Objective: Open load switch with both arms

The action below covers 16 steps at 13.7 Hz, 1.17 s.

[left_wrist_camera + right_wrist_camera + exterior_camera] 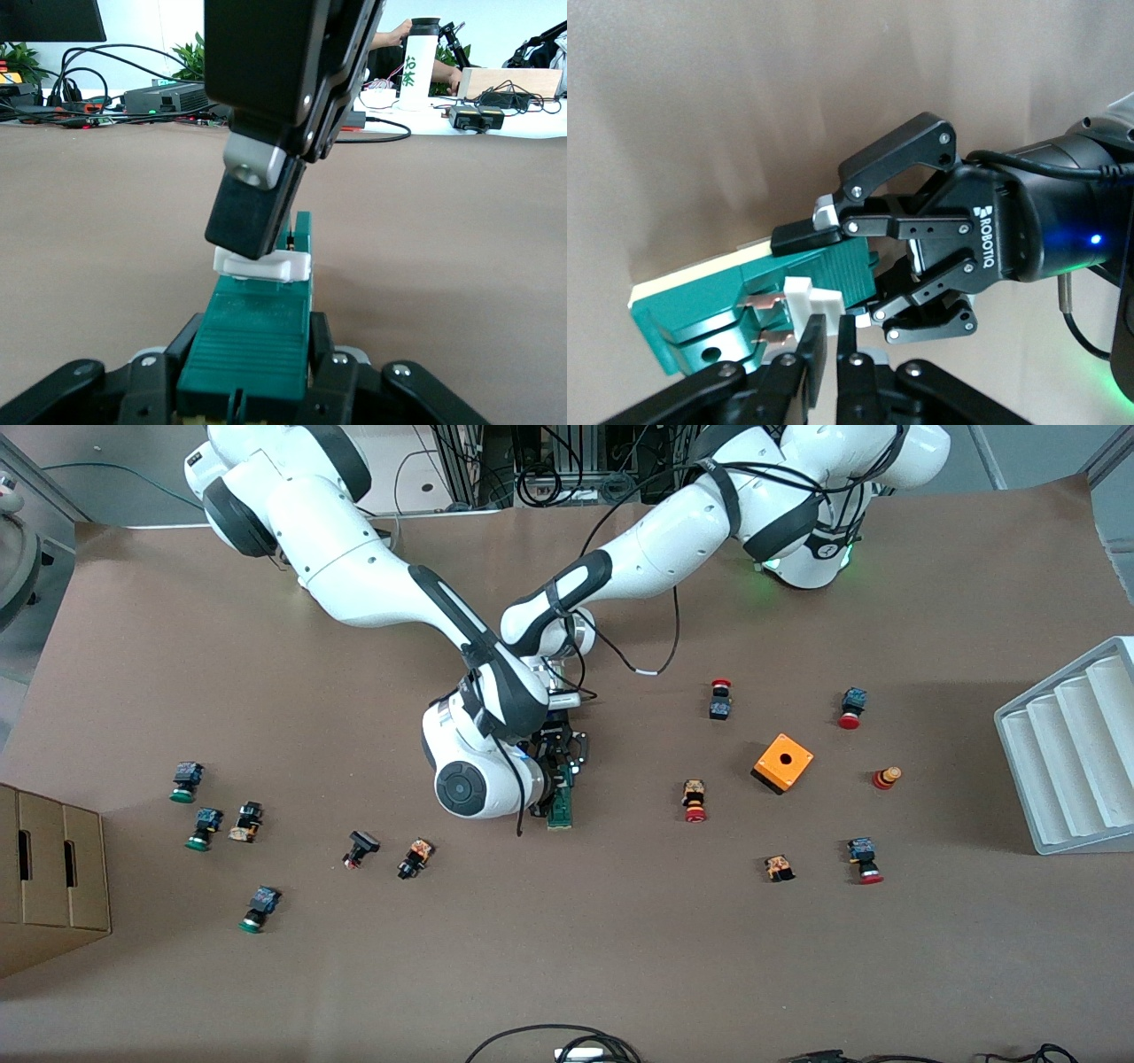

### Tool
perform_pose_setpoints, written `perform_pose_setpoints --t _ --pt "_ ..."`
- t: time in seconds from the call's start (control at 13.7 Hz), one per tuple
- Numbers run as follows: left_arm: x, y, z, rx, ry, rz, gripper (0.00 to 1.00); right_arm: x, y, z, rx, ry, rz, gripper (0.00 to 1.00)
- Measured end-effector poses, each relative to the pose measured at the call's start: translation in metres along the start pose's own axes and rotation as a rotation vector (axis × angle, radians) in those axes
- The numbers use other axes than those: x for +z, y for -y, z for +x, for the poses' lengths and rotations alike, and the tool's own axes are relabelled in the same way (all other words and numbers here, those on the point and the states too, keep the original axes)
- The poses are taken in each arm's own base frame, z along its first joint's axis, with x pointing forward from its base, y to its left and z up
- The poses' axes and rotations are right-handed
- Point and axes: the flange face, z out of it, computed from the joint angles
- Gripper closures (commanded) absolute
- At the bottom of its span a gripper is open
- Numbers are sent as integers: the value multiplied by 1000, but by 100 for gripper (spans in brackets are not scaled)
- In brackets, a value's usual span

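Note:
The load switch (560,811), a narrow dark-green block, is at mid-table, held level. My left gripper (565,766) is shut on its body: in the left wrist view the black fingers (321,336) clamp both sides of the green block (252,332). My right gripper (547,793) comes in from above at the switch's white tab (266,266). In the right wrist view its jaws (834,326) stand almost together with only a thin slit, tips at the white tab (799,297). The left gripper (842,270) shows there clamped on the switch (700,310).
An orange box with a hole (782,763) and several red-capped buttons (695,800) lie toward the left arm's end, beside a grey ribbed tray (1072,753). Green-capped buttons (205,828) and a cardboard box (49,868) are toward the right arm's end.

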Motion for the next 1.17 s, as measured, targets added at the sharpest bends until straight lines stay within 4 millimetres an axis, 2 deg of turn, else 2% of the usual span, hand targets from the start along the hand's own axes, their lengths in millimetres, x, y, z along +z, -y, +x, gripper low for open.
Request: perform_pose_setpoints --t 0.58,1.17 --pt "0 0 0 0 0 0 53 2 0 1 -10 -17 8 100" --pt "0 0 0 1 -1 0 53 10 -4 1 -25 -34 20 100"
